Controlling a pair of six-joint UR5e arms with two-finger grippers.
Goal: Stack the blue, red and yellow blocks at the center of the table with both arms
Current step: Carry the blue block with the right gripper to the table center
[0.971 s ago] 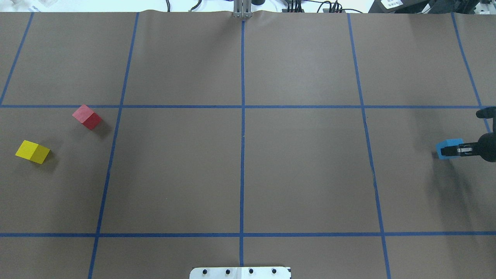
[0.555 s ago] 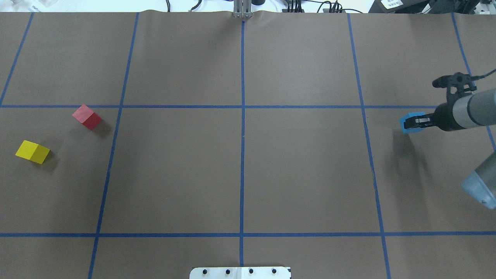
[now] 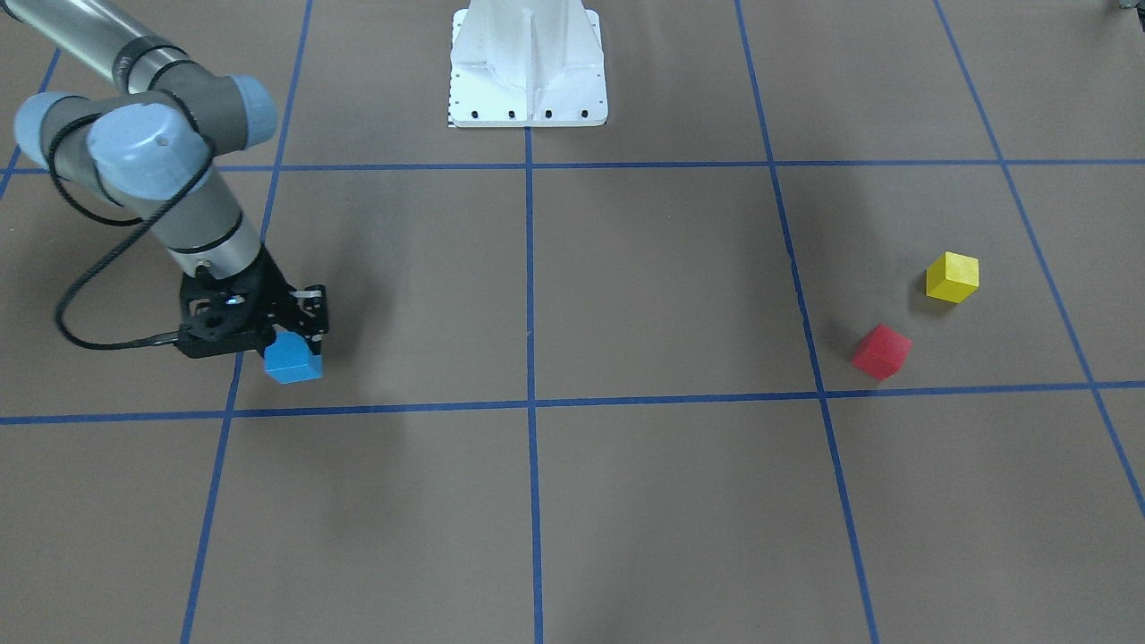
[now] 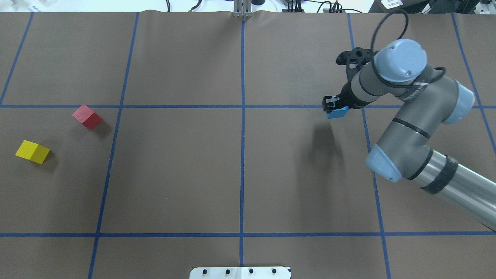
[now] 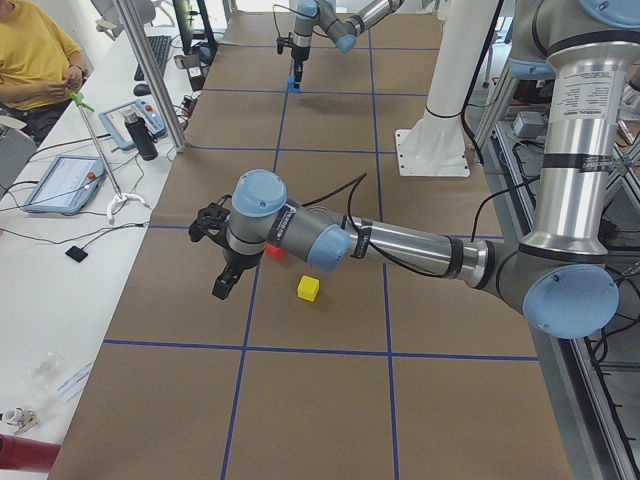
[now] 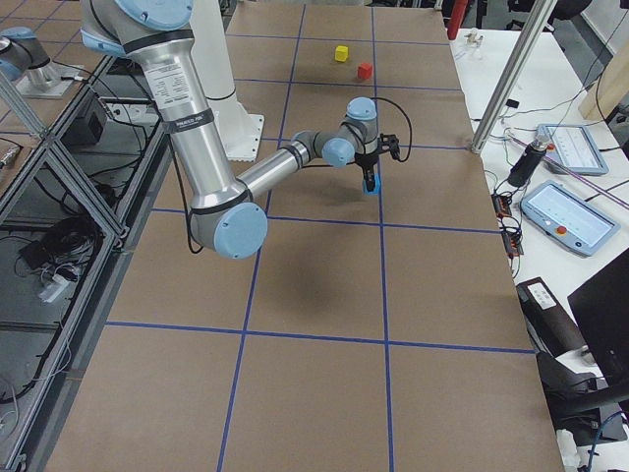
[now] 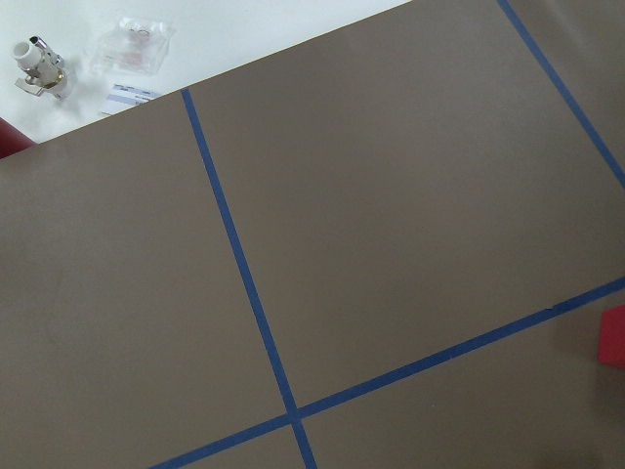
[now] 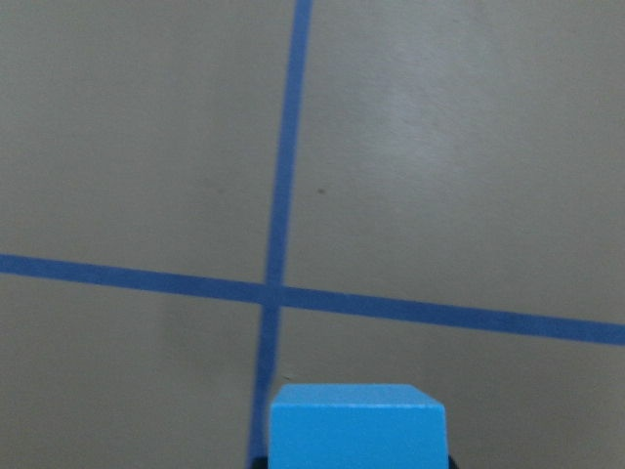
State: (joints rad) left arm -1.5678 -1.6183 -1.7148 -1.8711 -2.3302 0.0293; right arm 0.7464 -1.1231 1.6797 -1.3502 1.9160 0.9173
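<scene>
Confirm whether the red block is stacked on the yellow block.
No, the red block and the yellow block each lie separately on the table, with bare surface between them.

In your overhead view the right arm (image 4: pixel 410 128) came in from 4 o'clock and bent at the elbow, its wrist aimed toward 9 o'clock. The right gripper (image 4: pixel 333 110) was clamped on the blue block (image 4: pixel 338 113), held aloft. In the left-end view your left arm (image 5: pixel 400 240) stretched toward 9 o'clock. The left gripper (image 5: pixel 221 289) hung toward 7 o'clock, and its opening was unreadable.
</scene>
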